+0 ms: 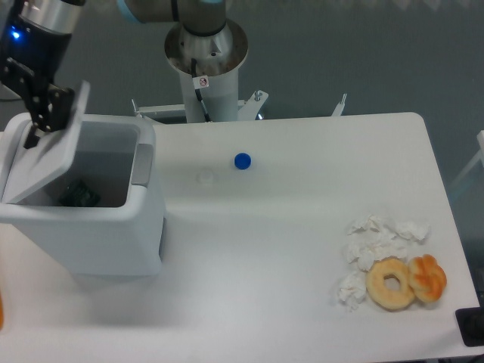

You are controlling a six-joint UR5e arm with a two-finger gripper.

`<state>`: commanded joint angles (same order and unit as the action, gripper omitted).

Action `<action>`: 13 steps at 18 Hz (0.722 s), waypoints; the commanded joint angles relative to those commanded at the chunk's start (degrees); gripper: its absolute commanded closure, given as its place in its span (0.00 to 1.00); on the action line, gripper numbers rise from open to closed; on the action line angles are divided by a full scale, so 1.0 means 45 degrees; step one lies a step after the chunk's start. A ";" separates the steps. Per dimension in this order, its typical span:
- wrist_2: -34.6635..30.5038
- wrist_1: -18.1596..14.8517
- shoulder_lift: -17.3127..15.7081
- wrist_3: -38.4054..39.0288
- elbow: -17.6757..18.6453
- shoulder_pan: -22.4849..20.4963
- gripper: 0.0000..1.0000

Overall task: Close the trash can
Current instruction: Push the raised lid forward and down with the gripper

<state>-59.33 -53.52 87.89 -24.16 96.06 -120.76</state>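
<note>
The white surface (287, 249) carries a doughnut (391, 283) and crumpled tissues (376, 242) near its front right, a blue cap (242, 160) mid-way, and the trash can (83, 227) at left. Its lid (47, 155) leans half-down over the opening, with the hand (41, 113) pressing its far top edge; whether the hand is apart or together I cannot tell.

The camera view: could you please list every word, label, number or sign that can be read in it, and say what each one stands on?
Small round red-and-white prohibition-style sticker on the robot's white pedestal: a sign only, its symbol too small to make out.
No readable words, brands or numbers anywhere else: none on the trash can, the gripper or the blue cap.
</note>
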 joint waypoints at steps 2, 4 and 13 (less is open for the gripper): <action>-0.0039 -0.0020 -0.0039 -0.0079 0.0020 -0.0195 0.00; -0.0058 -0.0039 -0.0117 -0.0079 0.0000 -0.0352 0.00; -0.0390 -0.0039 -0.0039 -0.0587 0.0274 -0.0763 0.00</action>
<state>-61.08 -53.70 87.71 -26.81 97.29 -124.19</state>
